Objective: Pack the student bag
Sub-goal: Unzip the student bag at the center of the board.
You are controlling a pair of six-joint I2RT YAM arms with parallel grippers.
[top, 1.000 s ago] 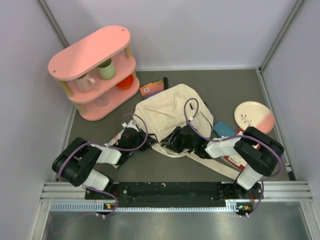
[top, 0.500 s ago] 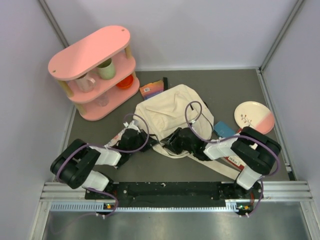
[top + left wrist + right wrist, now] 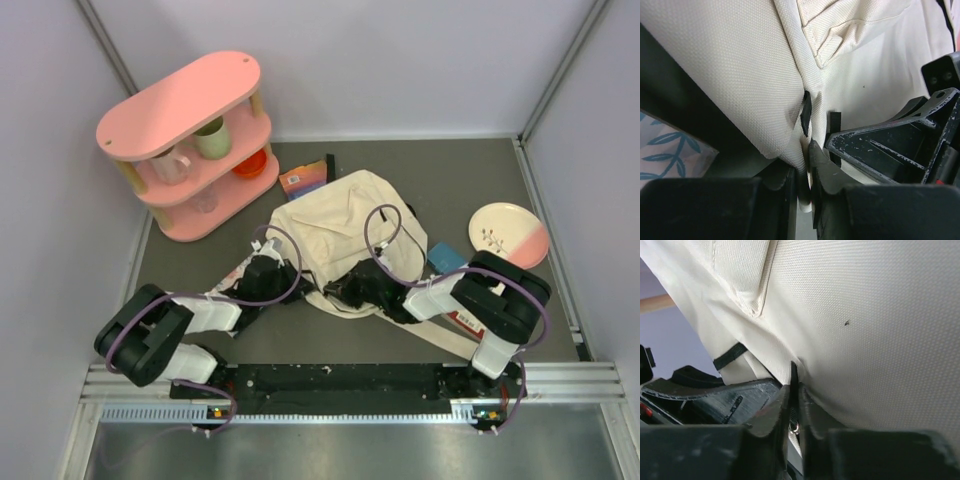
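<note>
The student bag (image 3: 345,225), a slumped mound of coarse cream canvas with a stitched pocket flap, lies on the grey table (image 3: 470,180); at the bag's near-left edge the left gripper (image 3: 807,175) pinches a cloth fold beside a black webbing tab (image 3: 805,112); at its near edge the right gripper (image 3: 794,412) clamps the black zipper pull; a rounded pink shelf (image 3: 190,140) stands far-left of the bag.

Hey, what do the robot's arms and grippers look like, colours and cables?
The left arm and right arm have bulky black joint housings joined by white links. A thin purple cable loops along each. The left gripper and right gripper are black, with whitish scuff marks.
</note>
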